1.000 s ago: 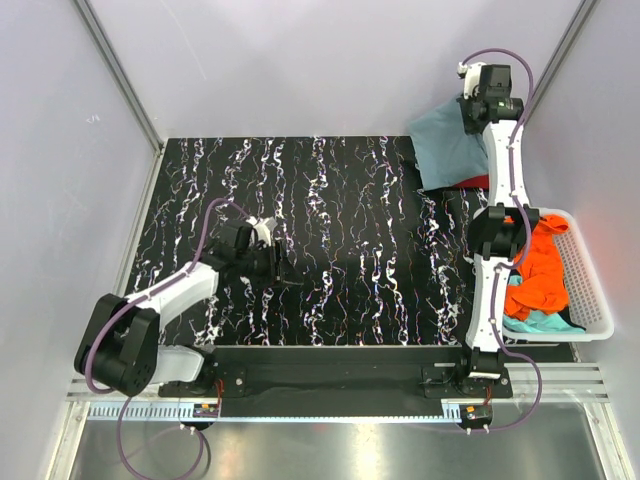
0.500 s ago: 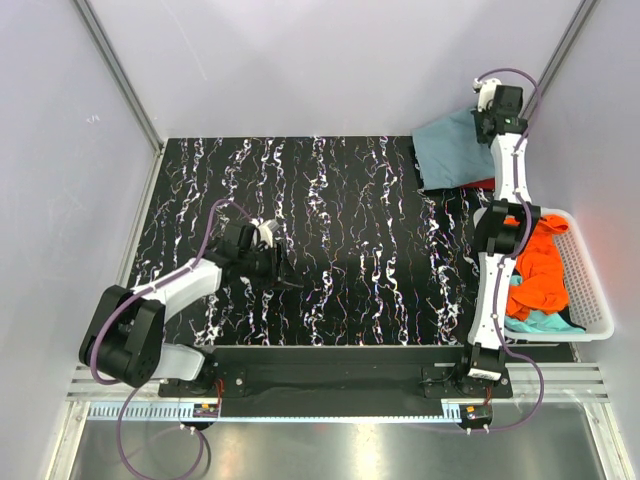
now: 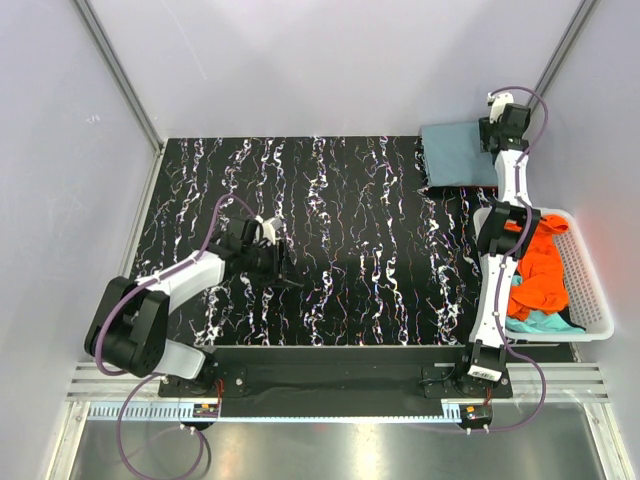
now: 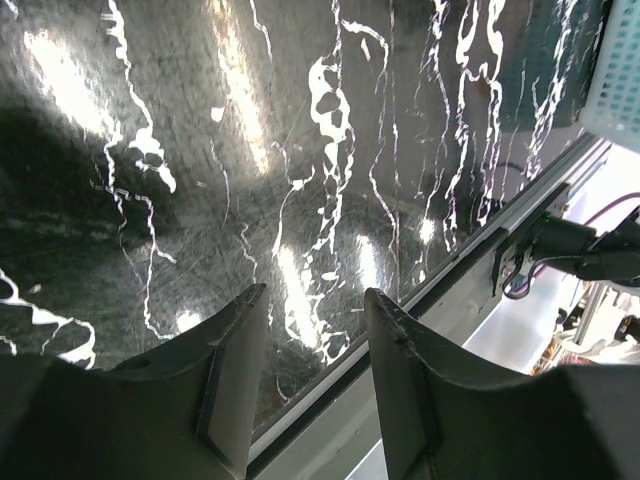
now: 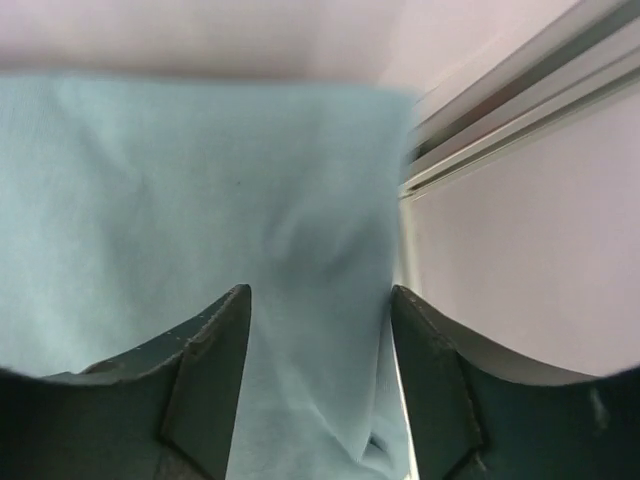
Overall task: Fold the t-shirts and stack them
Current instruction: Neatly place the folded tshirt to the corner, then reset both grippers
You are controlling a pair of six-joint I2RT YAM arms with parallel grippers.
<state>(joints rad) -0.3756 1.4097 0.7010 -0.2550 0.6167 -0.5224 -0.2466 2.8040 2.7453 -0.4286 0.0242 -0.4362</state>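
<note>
A folded grey-blue t-shirt (image 3: pixel 455 155) lies flat at the table's far right corner. My right gripper (image 3: pixel 495 135) hovers over its right edge, by the wall. In the right wrist view the gripper (image 5: pixel 320 290) is open, and the cloth (image 5: pixel 200 200) lies below the fingers, not pinched. An orange t-shirt (image 3: pixel 540 275) and a teal one (image 3: pixel 540 322) lie crumpled in the white basket (image 3: pixel 592 290). My left gripper (image 3: pixel 285 265) rests low over the table's left middle. In its wrist view the left gripper (image 4: pixel 315 290) stands open with nothing between the fingers.
The white slatted basket stands at the table's right edge beside the right arm; a corner of the basket (image 4: pixel 615 70) shows in the left wrist view. Pale walls and a metal frame post (image 5: pixel 500 120) close in the far right corner. The black marbled tabletop (image 3: pixel 350 220) spans the middle.
My right gripper has opened and let go of the grey-blue t-shirt, which now lies flat. That arm has moved further toward the back right corner. The left arm has barely moved.
</note>
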